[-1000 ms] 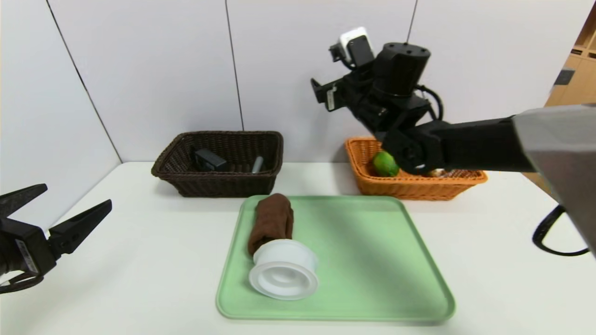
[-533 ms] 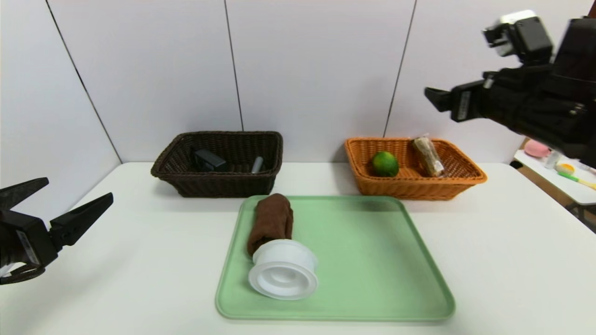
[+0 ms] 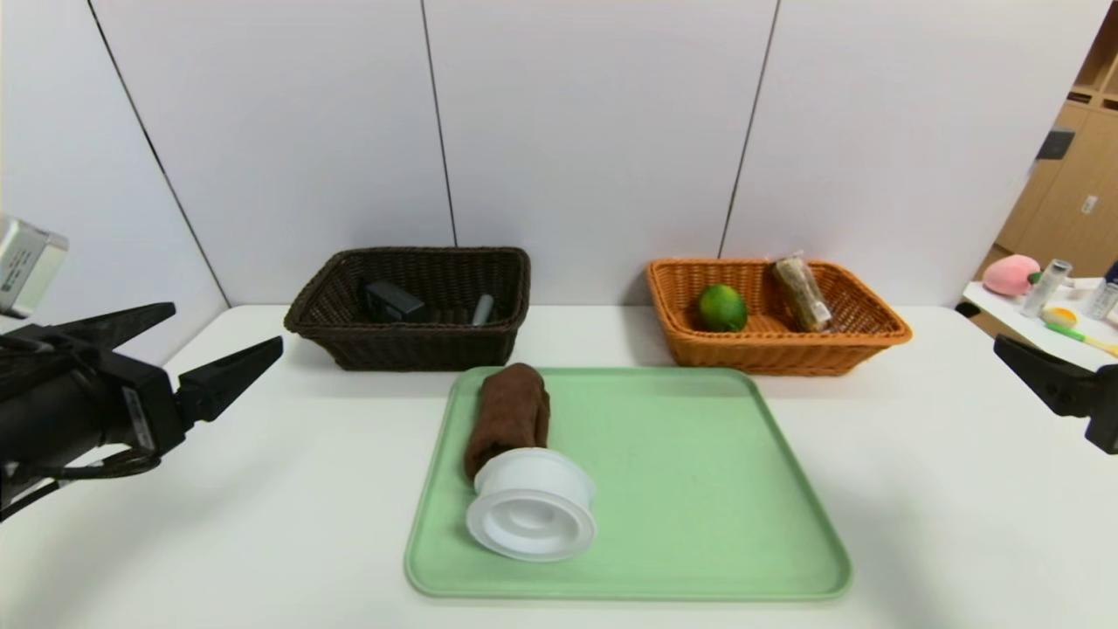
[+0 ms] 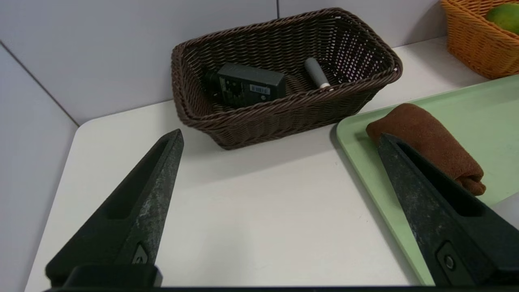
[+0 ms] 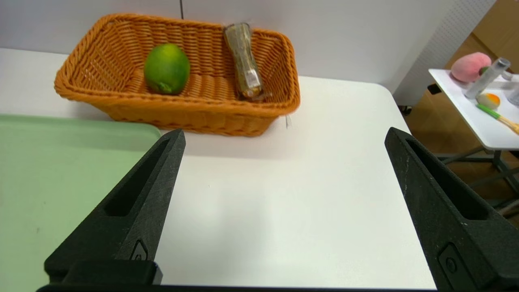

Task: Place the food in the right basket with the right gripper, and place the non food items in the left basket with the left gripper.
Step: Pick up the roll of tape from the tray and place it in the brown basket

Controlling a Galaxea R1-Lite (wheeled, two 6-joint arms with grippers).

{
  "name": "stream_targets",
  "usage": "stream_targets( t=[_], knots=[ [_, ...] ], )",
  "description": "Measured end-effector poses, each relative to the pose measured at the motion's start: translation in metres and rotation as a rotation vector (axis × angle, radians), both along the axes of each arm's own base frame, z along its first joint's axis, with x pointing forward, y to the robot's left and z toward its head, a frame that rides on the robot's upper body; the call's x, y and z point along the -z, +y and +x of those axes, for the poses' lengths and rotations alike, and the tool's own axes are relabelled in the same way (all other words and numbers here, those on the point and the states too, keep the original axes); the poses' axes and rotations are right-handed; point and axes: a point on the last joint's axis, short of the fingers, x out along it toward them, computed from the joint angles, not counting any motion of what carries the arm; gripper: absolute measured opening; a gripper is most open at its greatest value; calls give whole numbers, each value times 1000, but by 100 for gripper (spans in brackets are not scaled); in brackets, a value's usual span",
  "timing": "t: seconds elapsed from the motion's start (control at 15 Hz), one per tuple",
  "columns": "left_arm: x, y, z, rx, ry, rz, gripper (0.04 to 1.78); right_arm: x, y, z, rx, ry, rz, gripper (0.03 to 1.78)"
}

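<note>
White surface [image 3: 917, 489] w/ pale panelled wall behind; a side table w/ small items stands off to the robot's right. Centre: green tray [image 3: 699, 489] carrying a rolled brown cloth [image 3: 511, 415] and a white tape roll [image 3: 531, 515]; the roll touches the cloth's near end, both on the tray's left part. Rest of tray bare.

Rear left: dark brown basket [image 3: 410, 345] holding a black adapter [image 3: 393, 300] and a grey cylinder [image 3: 483, 308], side by side but apart. Rear right: orange basket [image 3: 769, 354] holding a lime [image 3: 722, 307] and a wrapped snack bar [image 3: 803, 293]; bar leans vs. the back wall, lime sits toward the basket's left side.

Left gripper [image 3: 223, 349] hovers above the surface at left, pointing toward the tray & brown basket; fingers [image 4: 150, 202] spread wide, nothing between them. Right gripper [image 5: 284, 136] is at the far right edge in the head view, only partly seen there; wrist view shows its fingers [image 5: 142, 211] wide apart, empty, aimed over bare surface just beside the orange basket.
</note>
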Motion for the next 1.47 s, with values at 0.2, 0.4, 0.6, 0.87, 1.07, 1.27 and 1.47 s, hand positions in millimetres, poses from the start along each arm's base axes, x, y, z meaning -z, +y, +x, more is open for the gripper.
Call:
stream_targets(
  t=[0.2, 0.4, 0.6, 0.87, 1.07, 1.27, 1.47],
  knots=[
    [-19, -21, 18, 43, 35, 18, 169, 8, -2, -16, 6, 17, 0, 169],
    [-31, -46, 18, 181, 188, 79, 169, 12, -2, -21, 8, 21, -2, 169],
    [-33, -57, 10, 424, 302, 295, 169, 17, -2, -24, 6, 32, -3, 169],
    [-33, -67, 14, 749, 210, 676, 169, 22, -2, -29, 0, 36, -5, 169],
    [-46, -82, 30, 892, 101, 921, 169, 23, -2, -30, -28, 35, -3, 169],
    [-51, -108, 48, 981, 43, 1008, 169, 22, -1, -30, -50, 35, 1, 169],
    [-44, -136, 54, 1066, 42, 1030, 169, 20, 0, -30, -74, 22, 12, 169]
  ],
)
